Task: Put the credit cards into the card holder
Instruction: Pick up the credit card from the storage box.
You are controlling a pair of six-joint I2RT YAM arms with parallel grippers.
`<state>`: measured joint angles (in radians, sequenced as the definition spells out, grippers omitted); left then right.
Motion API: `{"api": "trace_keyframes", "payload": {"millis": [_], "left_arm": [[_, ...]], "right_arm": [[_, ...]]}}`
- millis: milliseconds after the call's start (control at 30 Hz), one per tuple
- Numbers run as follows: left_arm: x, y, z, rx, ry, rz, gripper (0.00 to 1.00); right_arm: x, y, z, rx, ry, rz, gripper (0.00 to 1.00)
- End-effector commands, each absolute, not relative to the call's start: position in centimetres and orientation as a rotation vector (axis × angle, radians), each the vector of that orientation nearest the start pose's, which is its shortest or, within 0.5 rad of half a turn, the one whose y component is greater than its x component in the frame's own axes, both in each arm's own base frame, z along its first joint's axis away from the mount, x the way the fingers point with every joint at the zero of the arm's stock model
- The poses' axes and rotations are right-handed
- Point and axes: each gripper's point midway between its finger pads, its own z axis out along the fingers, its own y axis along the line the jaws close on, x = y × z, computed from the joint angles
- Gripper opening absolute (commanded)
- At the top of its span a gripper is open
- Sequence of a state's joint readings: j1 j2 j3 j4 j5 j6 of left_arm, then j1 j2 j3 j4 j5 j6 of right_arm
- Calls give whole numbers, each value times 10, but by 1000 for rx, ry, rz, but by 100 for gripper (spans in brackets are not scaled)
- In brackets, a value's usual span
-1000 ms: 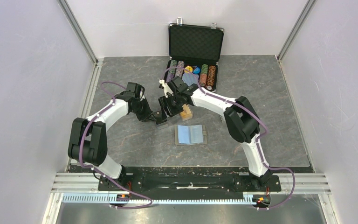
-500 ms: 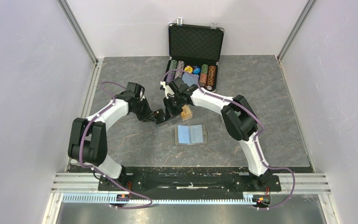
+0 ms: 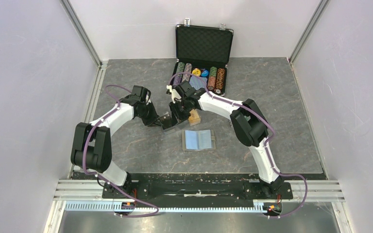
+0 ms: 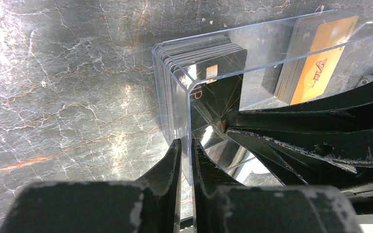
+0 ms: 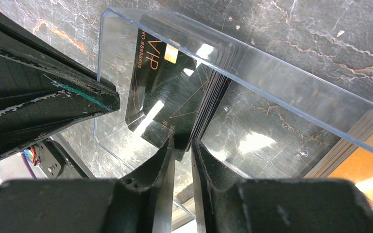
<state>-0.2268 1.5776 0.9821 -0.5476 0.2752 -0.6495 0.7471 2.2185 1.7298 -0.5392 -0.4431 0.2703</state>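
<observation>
A clear plastic box [image 4: 189, 92] holds a stack of black credit cards [image 4: 209, 58] and a stack of orange credit cards [image 4: 318, 63]. My left gripper [image 4: 187, 150] is shut on the box's near wall. My right gripper [image 5: 183, 145] reaches into the box and is slightly open at the lower edge of the black cards [image 5: 170, 92]; the orange cards [image 5: 364, 165] lie to its right. In the top view both grippers meet mid-table, left [image 3: 166, 121] and right [image 3: 177, 115], beside the orange cards [image 3: 193, 116]. The khaki card holder [image 3: 198, 140] lies open, blue lining up, just in front.
An open black poker chip case [image 3: 204, 46] with chip rows stands at the back of the table, close behind the right arm. Whitish walls enclose the table on three sides.
The right arm's elbow has shifted slightly left and its gripper has settled lower into the box. The left arm and the card holder have not moved.
</observation>
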Motion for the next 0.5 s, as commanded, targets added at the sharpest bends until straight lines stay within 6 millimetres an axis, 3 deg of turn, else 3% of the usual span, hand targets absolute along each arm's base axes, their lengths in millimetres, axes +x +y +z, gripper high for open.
{"api": "trace_keyframes", "payload": {"millis": [0,267,467], "left_arm": [[293,-151,48,-448,2804,-609,7],[292,-151,48,-449,2805,-608,7],[292,-151,48,-449,2805,-608,7]], "right_arm": [[316,406,62,-842,2586,865,21],[317,410,68,-838,2574,886,0],[320,414,83,-828,2544,905,0]]}}
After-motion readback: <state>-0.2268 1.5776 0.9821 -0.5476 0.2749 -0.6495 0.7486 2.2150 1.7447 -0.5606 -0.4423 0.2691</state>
